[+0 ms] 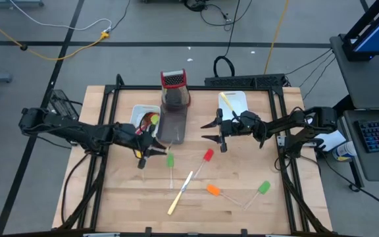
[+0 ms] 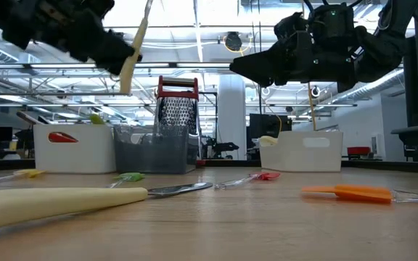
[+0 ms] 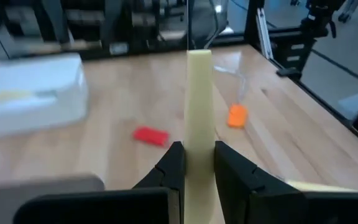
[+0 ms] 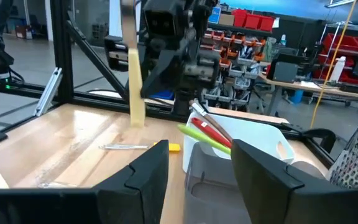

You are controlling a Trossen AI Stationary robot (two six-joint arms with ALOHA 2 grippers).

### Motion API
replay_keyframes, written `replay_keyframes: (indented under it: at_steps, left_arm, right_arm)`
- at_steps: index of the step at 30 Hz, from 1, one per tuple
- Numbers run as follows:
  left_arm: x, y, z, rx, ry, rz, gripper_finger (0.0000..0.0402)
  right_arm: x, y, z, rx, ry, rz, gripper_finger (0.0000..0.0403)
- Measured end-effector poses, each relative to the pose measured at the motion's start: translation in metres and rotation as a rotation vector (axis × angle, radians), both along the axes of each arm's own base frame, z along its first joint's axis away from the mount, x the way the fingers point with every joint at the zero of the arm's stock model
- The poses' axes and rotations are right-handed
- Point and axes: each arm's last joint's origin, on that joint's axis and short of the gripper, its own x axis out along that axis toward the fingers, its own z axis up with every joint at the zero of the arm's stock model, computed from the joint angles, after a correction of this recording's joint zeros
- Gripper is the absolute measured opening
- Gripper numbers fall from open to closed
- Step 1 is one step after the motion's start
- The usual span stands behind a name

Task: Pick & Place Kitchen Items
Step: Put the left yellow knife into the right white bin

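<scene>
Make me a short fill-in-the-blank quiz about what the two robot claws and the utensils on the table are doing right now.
1. The left claw is shut on a pale-handled ____.
2. The right claw holds nothing; its jaws are ____.
3. The box grater has a ____ top.
4. The orange spatula lies on the ____.

Missing words: knife; open; red; table

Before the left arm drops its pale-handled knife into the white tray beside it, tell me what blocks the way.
Nothing visible does. The left pincer holds the pale-handled knife clear above the table, right beside the white tray. That tray already holds utensils, so the knife would land on them.
</scene>
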Motion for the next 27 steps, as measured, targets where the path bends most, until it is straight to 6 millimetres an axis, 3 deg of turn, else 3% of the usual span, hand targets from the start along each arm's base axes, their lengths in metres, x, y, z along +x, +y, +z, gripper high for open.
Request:
replay_keyframes:
  at_steps: [6, 12, 19, 27]
  left_arm:
    - [0.011, 0.007, 0.037, 0.19, -0.147, -0.008, 0.0051]
    - [0.024, 0.019, 0.063, 0.335, -0.23, 0.019, 0.0051]
    - [0.051, 0.029, 0.059, 0.464, -0.23, -0.009, 0.0052]
    - [0.065, 0.036, 0.058, 0.477, -0.327, 0.035, 0.0052]
  right_arm:
    - [0.0, 0.004, 0.005, 0.016, -0.047, 0.016, 0.0167]
    - [0.005, 0.026, 0.015, -0.009, -0.133, 0.094, 0.0167]
    - [0.032, 0.035, 0.03, -0.05, -0.12, -0.082, 0.0167]
    - [0.066, 0.033, 0.022, -0.075, -0.072, -0.134, 0.0167]
